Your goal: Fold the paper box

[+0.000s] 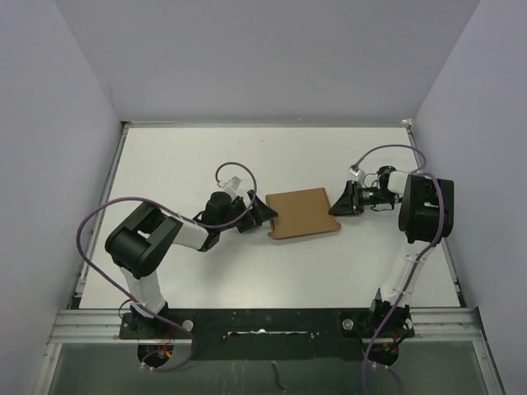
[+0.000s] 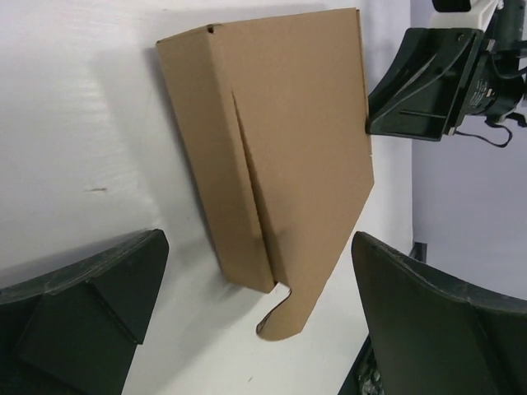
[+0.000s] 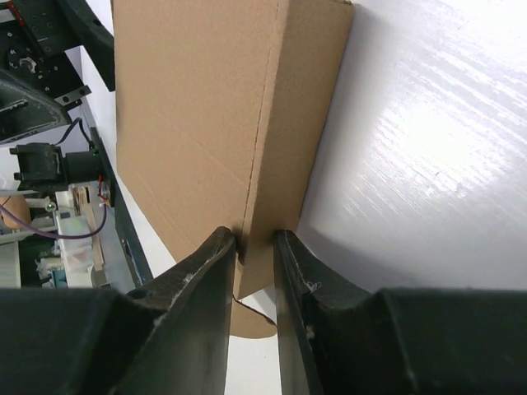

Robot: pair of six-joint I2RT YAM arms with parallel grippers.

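Near edge: two arms, one gripper each. Left gripper (image 1: pixel 265 214) sat just beside the left edge of the paper box (image 1: pixel 302 212), jaws spread wide and holding nothing. Right gripper (image 1: pixel 338 202) was at the box's right edge, jaws nearly closed and pinching a creased side panel.

Box lay mid-table (image 1: pixel 189 164), between the two grippers, partly folded. One long panel was turned up, and a rounded tab (image 2: pixel 280 317) stuck out loose at the end facing each gripper.

Judgement: mid-fold. The right arm steadies the sheet, and the loose tabs are not yet tucked. The next move probably calls for the left jaws to close on the near flap and bring it over without tearing the thin card.

Count: one box, two tabs seen, two grippers, one table.
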